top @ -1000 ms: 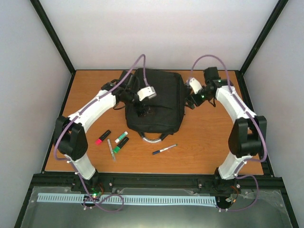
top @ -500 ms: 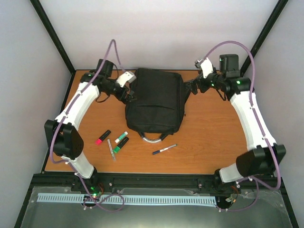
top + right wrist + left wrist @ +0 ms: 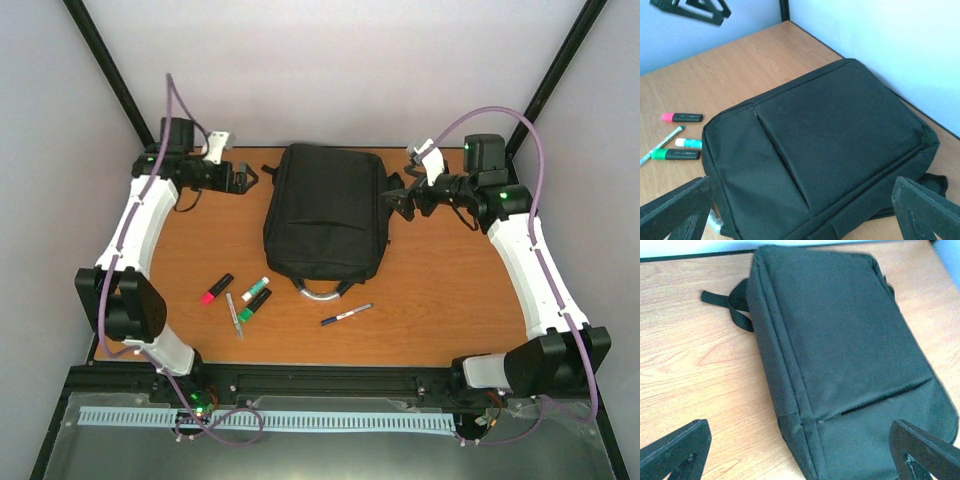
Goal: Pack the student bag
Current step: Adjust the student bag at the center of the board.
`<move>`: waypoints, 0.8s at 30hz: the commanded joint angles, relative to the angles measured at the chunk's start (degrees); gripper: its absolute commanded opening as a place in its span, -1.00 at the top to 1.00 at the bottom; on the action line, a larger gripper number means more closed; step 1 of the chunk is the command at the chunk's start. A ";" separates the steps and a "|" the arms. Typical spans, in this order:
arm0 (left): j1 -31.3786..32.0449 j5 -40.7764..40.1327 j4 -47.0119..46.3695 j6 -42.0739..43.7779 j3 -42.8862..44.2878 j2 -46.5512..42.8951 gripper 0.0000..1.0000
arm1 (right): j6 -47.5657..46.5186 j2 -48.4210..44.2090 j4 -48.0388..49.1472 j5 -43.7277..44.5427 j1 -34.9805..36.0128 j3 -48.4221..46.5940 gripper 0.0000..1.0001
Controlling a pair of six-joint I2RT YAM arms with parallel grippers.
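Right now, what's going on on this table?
Two robot arms are partway through packing a student bag, which lies flat in the middle of the table and looks shut. The left arm and right arm are poised on either side of the bag's far end, jaws open and holding nothing. The things to pack lie loose in front of the bag, among them a pink highlighter, a green highlighter and a pen.

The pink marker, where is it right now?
In the top view, the pink marker lies on the left side of the table, just left of the green marker and nearer the arm bases than the black bag.
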State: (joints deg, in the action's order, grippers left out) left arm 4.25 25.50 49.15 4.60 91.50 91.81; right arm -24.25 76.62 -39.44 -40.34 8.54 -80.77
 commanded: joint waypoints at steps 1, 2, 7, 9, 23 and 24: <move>-6.40 10.79 -1.04 -8.23 6.21 3.77 -0.99 | -2.21 -0.81 -1.59 -3.47 -0.36 1.53 -1.00; -6.83 10.93 0.20 -9.20 8.29 5.58 -1.00 | -2.27 -0.98 -1.76 -3.45 -0.36 2.05 -1.00; -8.34 9.22 2.36 -13.99 14.59 13.31 -1.00 | -2.68 -2.70 -1.20 0.75 -0.36 5.27 -1.00; -8.42 7.31 0.43 -15.19 13.51 13.72 -0.99 | -3.42 -3.16 -2.23 2.90 -0.36 5.72 -1.00; -6.82 -4.91 -6.73 -17.39 6.33 20.35 -1.00 | 0.23 -5.76 4.64 29.89 -1.59 18.88 -1.00; -6.40 -4.25 -7.00 -17.16 6.77 21.31 -1.00 | -0.65 -5.92 3.80 27.69 -1.71 18.60 -1.00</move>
State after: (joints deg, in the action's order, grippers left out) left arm -3.33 18.61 46.26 -11.92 98.63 109.84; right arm -22.22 71.85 -36.05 -12.51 7.31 -61.69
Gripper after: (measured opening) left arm 0.998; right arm 1.000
